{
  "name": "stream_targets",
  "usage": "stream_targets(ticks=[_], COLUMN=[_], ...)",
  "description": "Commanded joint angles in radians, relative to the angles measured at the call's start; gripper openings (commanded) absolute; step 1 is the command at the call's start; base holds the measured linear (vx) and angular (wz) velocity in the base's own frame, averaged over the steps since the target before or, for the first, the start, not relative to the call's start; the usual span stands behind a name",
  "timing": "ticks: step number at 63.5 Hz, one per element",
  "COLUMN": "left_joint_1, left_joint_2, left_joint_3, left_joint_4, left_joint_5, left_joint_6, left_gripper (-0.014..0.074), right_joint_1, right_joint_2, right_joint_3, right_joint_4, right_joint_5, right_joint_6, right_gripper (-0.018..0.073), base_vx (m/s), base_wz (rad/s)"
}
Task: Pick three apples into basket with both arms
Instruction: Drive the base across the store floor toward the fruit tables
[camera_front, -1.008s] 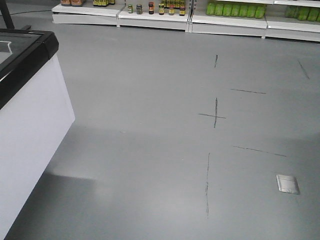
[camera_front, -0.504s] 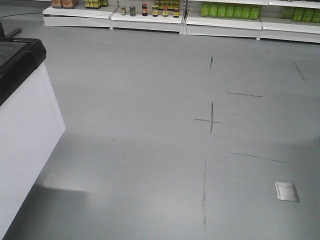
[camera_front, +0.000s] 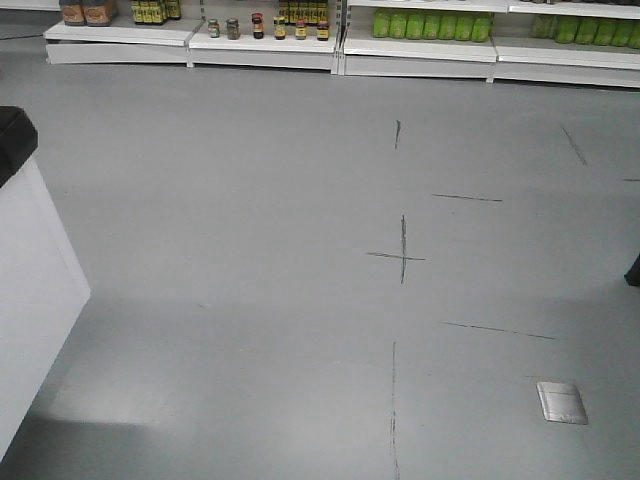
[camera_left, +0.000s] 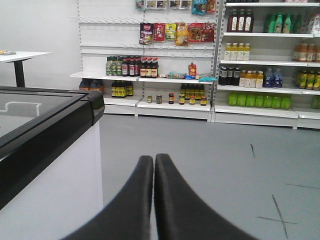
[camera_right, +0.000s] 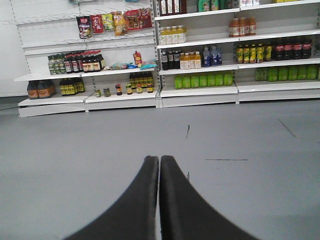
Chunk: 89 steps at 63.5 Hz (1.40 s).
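Note:
The apples and the basket are out of view in every frame. My left gripper (camera_left: 154, 159) is shut with nothing between its dark fingers, held above grey floor beside a white chest freezer (camera_left: 45, 165). My right gripper (camera_right: 159, 160) is likewise shut and empty, pointing over bare floor toward the store shelves. Neither arm shows in the front-facing view.
The white freezer with a black rim (camera_front: 25, 290) stands at the left. Shelves of bottles and jars (camera_front: 300, 35) line the far wall. The grey floor carries dark tape marks (camera_front: 402, 255) and a metal floor plate (camera_front: 561, 402). A dark object (camera_front: 633, 272) pokes in at the right edge.
The front-facing view has swung to the right: the freezer slid toward the left edge, the shelves and floor marks shifted left, and a dark object appeared at the right edge.

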Motion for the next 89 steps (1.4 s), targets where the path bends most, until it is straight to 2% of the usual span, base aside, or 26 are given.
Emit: stream_targets(ticks=[1, 54, 89], left_joint_1=[0.001, 0.001, 0.001], left_joint_2=[-0.014, -0.014, -0.014], left_joint_3=[-0.022, -0.022, -0.022], left_joint_4=[-0.001, -0.001, -0.001], left_joint_5=[-0.078, -0.078, -0.078], left_joint_6=[-0.002, -0.002, -0.002], left_gripper=[-0.0008, -0.0008, -0.0008], right_joint_1=[-0.005, -0.005, -0.005], right_joint_2=[-0.011, -0.011, -0.011], right_joint_3=[0.004, 0.004, 0.004], right_joint_4=[-0.011, -0.011, -0.011], right_joint_5=[-0.069, -0.069, -0.069], right_joint_6=[-0.003, -0.003, -0.003], right_gripper=[-0.0005, -0.0005, -0.0005], base_vx=[0.20, 0.21, 0.18], base_wz=[-0.12, -0.15, -0.37])
